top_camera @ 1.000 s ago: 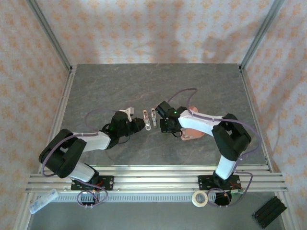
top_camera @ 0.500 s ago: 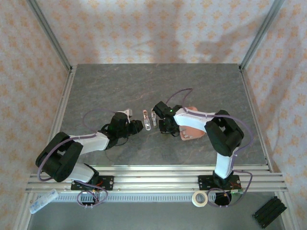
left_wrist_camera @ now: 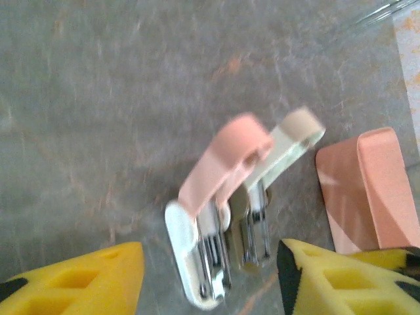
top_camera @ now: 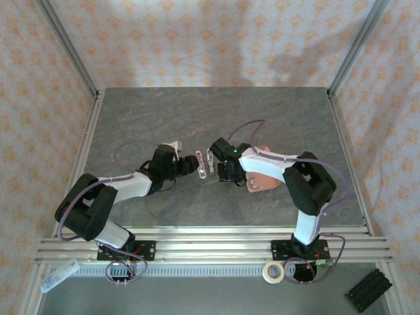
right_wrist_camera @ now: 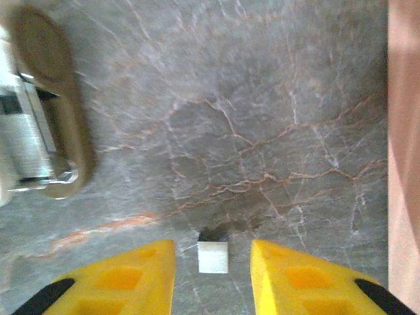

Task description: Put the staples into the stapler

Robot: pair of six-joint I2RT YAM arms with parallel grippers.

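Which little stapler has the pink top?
The pink-topped stapler on the white base. In the left wrist view it lies left of the cream-topped stapler, whose lid is pale beige instead.

Silvery staples [right_wrist_camera: 212, 256] lying flat, pink stapler [left_wrist_camera: 226, 161] open, beige stapler [left_wrist_camera: 295, 134] beside it

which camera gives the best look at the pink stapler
Left wrist: the pink stapler sits close up with its lid raised and the metal staple channel exposed, though slightly blurred. Top external shows it as just a tiny pale sliver, with no detail.
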